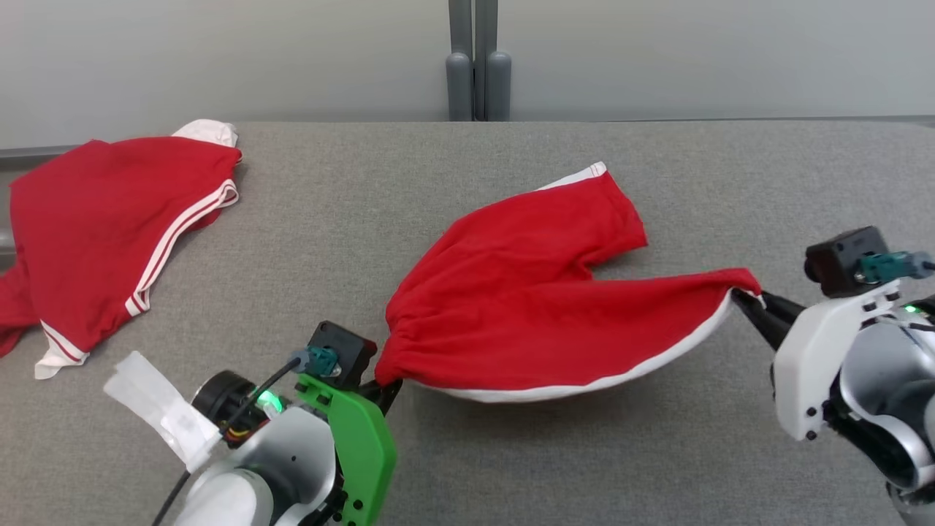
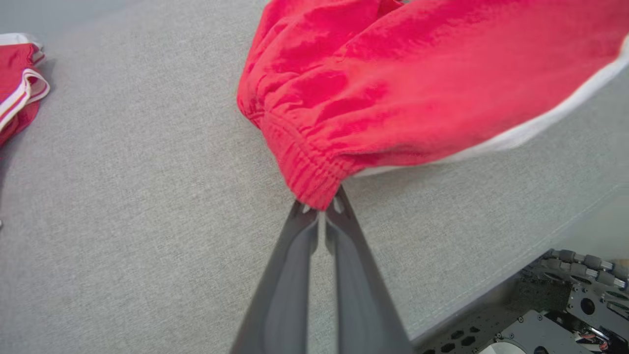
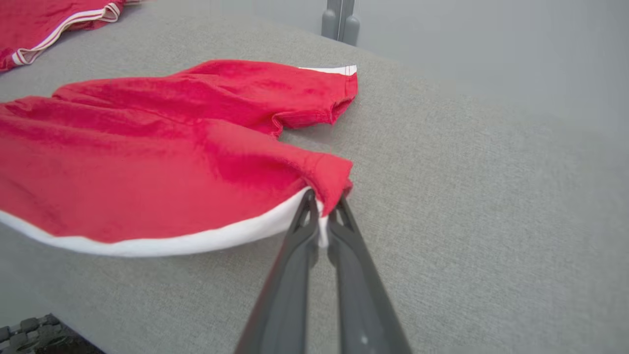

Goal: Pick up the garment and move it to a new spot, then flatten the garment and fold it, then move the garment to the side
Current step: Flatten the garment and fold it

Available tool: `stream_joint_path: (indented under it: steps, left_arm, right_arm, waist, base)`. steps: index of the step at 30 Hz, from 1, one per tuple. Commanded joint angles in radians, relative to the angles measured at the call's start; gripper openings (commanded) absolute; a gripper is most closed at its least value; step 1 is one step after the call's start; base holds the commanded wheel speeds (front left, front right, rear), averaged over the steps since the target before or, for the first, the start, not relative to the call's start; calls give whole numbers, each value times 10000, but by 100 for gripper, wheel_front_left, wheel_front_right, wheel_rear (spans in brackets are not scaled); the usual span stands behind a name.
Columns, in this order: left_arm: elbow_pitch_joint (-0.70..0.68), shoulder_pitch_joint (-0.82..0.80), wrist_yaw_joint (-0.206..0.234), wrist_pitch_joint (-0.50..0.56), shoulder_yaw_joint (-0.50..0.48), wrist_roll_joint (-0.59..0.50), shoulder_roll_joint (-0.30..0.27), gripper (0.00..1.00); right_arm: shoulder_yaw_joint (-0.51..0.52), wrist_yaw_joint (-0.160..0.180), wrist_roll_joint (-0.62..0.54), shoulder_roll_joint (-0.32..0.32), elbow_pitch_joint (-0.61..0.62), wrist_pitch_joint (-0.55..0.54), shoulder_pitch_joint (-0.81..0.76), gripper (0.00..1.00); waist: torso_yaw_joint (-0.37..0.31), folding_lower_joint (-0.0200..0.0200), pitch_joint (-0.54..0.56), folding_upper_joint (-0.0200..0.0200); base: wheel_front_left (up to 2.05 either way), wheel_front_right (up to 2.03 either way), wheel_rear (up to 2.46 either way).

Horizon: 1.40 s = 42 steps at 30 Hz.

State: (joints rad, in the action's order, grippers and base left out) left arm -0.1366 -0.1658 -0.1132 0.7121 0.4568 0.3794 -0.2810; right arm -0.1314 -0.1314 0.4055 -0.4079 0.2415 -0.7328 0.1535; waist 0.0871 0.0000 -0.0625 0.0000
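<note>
Broadly, we find a grey fabric-covered table spanning the head view, with a pale wall behind it. On the table, right of centre, is the garment, a pair of red shorts, drawn out between the two grippers. Its near edge is lifted off the surface and sags in a shallow curve that shows a white stripe. Its far leg rests flat on the table. A second red garment with white stripes lies spread at the table's far left, well apart from the first. The left gripper stands at the lower left of the garment. We see its jaws closed on the gathered elastic waistband, pinching one corner of it. The right gripper is at the garment's right end. Its jaws are likewise closed, clamped on the hem of the near leg, with a sliver of white fabric showing between the fingers. Two grey posts stand side by side behind the table's far edge, near its middle.
</note>
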Motion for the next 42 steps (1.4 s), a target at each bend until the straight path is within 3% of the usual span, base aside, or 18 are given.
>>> stream_joint_path:
  steps: [1, 7, 11, 12, 17, 22, 25, 29, 32, 35, 42]
  left_arm:
    - [-483, -276, 27, 263, -73, 118, -149, 0]
    - [-1252, -2189, 35, 1177, -888, 504, -452, 0]
    - [-674, -4224, -38, 1769, -1339, 884, -529, 0]
    - [-475, -4714, -49, 1894, -1407, 1018, -465, 0]
    - [982, -7742, -45, 2214, -1857, 1054, -443, 0]
    - [2676, -10853, -49, 1638, -2188, 918, -143, 0]
    - [3558, -12456, -80, 1050, -2044, 567, -87, 0]
    - [4857, -14483, -123, -502, -1904, -183, -194, 0]
    - [5790, -15364, -143, -1639, -1840, -414, -40, 0]
    - [6546, -15618, -166, -2269, -1720, -227, 228, 0]
    - [7376, -14104, -192, -3052, -786, 846, 550, 0]
  right_arm:
    - [276, 12, 98, -129, 695, -321, -154, 0]
    - [1498, 12, 631, -228, 2788, -1518, 846, 0]
    - [2124, 14, 983, 86, 2871, -2275, 2585, 0]
    - [2243, 14, 855, -92, 2781, -2440, 3124, 0]
    - [1806, 17, 754, 255, 1805, -3150, 6400, 0]
    - [1034, 15, -191, 589, -440, -3164, 10419, 0]
    - [756, 12, -781, 952, -1725, -2799, 12473, 0]
    - [879, 15, -1882, 1583, -3210, -1273, 14685, 0]
    - [1293, 14, -2497, 2228, -4353, -401, 15482, 0]
    - [1315, 14, -2671, 2484, -5050, 59, 15527, 0]
    - [1310, 14, -2013, 1996, -5466, 839, 13639, 0]
  waist:
    - [-66, 0, 125, 0]
    - [-201, 0, -729, 0]
    - [-219, 0, -2006, 0]
    - [-204, 0, -2369, 0]
    - [-266, 0, -4487, 0]
    - [-451, 0, -6501, 0]
    - [-422, 0, -7348, 0]
    - [-622, 0, -7900, 0]
    - [-778, 0, -8017, 0]
    - [-818, 0, -8078, 0]
    - [-881, 0, -7938, 0]
  base:
    - [0, 0, 0]
    - [0, 0, 0]
    - [0, 0, 0]
    - [0, 0, 0]
    - [0, 0, 0]
    - [0, 0, 0]
    - [0, 0, 0]
    - [0, 0, 0]
    - [0, 0, 0]
    - [0, 0, 0]
    - [0, 0, 0]
